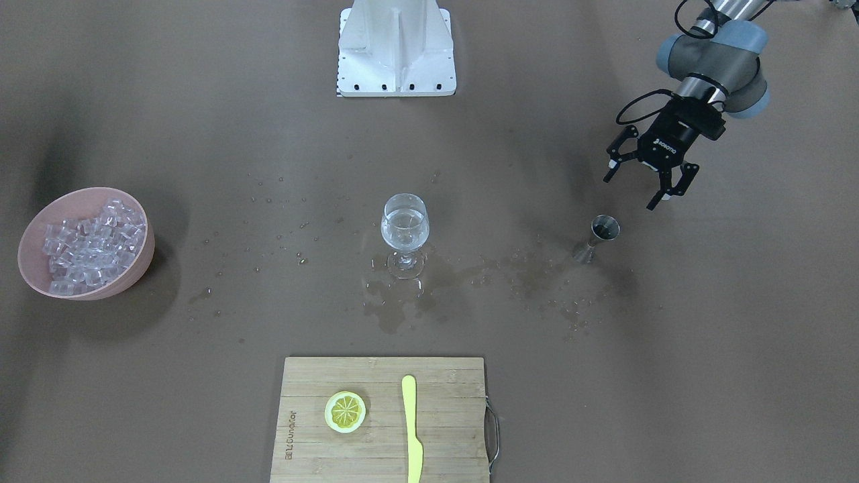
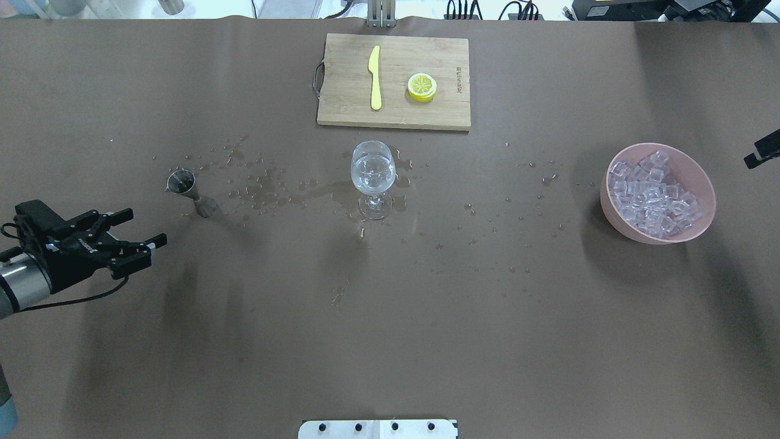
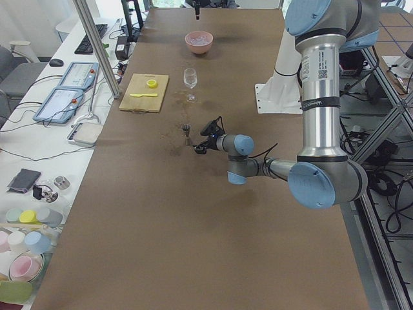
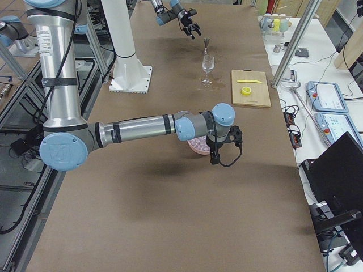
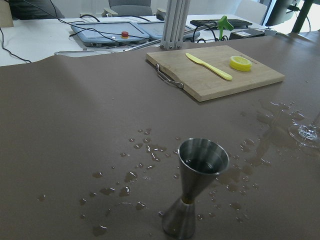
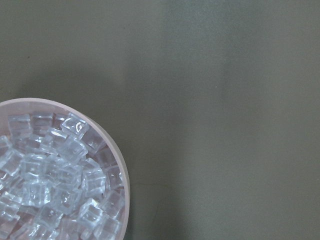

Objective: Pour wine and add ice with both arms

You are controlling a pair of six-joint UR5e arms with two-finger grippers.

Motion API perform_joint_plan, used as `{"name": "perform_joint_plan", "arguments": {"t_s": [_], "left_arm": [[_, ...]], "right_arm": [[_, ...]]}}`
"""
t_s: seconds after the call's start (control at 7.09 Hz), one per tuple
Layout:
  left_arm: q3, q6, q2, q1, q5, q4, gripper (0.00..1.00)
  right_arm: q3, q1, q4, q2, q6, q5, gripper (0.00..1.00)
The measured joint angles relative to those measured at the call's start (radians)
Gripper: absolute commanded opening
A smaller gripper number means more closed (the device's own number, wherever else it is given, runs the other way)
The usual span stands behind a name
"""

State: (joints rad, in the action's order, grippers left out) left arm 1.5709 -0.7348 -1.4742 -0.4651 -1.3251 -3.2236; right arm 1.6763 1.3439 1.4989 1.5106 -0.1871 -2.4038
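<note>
Left pincer [image 1: 629, 193] spread wide, empty; jigger [image 1: 597, 238] just ahead; right pincer [image 4: 217, 158] also spread wide; wrist view alone shows bare desk [image 6: 225, 100] beside bowl [image 6: 125, 175] rim.

Wooden cutting board [image 1: 449, 416] w/ metal handle: on it a lemon slice [image 1: 345, 411] and a yellow knife [image 1: 411, 429] (lying apart, not touching). White pedestal [image 1: 396, 50] at the opp. table edge.

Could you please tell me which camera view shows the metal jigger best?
The left wrist-mounted view: the jigger stands upright in the foreground, its open cup and the droplets around it plain. The overhead and front-facing views show it small; both side views show a tiny speck; the right wrist-mounted view misses it.
</note>
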Motion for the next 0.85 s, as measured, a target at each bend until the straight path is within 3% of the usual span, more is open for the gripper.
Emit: {"name": "perform_joint_plan", "arguments": {"t_s": [0.56,0.85], "left_arm": [[-0.03,-0.001,-0.132,0.043,0.057,0.118,0.98],[-0.039,-0.005,-0.122,0.04,0.105,0.131,0.98]], "right_arm": [[-0.018,0.0,0.0,-0.006,0.0,0.0,1.0],[-0.022,0.0,0.0,-0.009,0.0,0.0,1.0]]}}
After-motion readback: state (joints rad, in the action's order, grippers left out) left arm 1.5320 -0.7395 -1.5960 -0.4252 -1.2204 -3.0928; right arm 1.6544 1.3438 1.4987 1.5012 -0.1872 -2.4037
